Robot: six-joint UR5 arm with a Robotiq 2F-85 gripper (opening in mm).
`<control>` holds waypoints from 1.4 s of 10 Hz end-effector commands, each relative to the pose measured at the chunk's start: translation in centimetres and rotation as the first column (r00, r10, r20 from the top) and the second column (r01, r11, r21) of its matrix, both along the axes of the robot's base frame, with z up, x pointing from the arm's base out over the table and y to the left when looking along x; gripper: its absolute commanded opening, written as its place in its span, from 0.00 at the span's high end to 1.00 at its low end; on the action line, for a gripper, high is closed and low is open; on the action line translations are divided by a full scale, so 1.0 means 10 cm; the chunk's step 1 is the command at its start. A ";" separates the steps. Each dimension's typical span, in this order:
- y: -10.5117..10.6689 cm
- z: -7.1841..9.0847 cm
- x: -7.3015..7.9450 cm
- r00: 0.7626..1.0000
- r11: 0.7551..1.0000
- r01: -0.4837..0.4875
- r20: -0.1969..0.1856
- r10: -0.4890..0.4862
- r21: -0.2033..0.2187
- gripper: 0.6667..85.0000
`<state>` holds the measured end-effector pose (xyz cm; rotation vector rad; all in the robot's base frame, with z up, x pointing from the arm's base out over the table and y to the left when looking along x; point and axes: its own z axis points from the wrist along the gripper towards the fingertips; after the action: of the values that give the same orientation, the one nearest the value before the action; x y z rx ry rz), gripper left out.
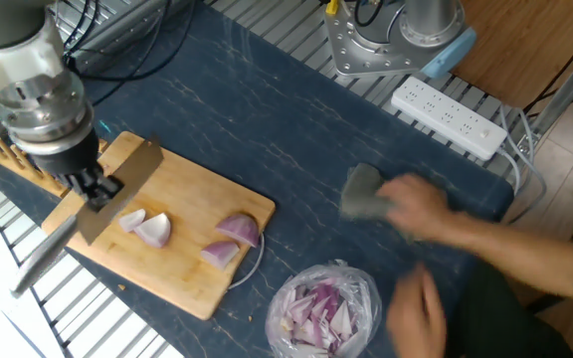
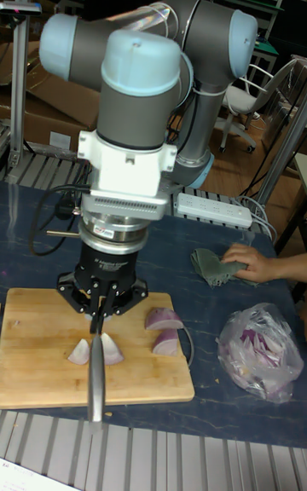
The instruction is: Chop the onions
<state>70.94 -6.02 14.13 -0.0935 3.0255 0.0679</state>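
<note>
Above the cutting board's (image 1: 182,254) left end, the claw (image 1: 95,189) is gripping a knife (image 1: 88,214) tightly, blade hovering beside the onions (image 1: 147,227).

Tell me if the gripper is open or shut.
Shut: the gripper clamps the knife blade above the cutting board.

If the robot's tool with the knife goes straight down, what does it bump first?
Probably the pale onion pieces on the cutting board: the knife held in the tool hangs right above them, though depth is hard to judge.
</note>
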 end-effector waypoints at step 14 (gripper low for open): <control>-0.11 -0.39 -0.26 0.992 0.992 0.114 -0.068 -0.110 0.061 0.99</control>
<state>69.38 -7.38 10.27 0.1092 3.0511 0.1435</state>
